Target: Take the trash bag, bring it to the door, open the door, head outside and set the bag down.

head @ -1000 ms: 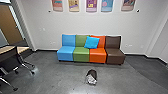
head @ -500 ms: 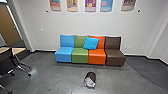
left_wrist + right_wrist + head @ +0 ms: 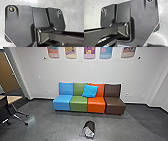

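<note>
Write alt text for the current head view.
A dark bag with a pale end lies on gray floor, before four seats in a row: blue, green, orange and brown. A blue cushion rests on them; posters hang above.

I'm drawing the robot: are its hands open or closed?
Left hand: open or closed, can't tell.
Right hand: can't tell either; the dark, rounded trash bag lies on the grey floor.

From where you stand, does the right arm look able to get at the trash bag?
Probably not without driving closer or bending down: the trash bag lies low on the floor, some way ahead. The row of coloured seats stands beyond it, so should not block the approach.
</note>
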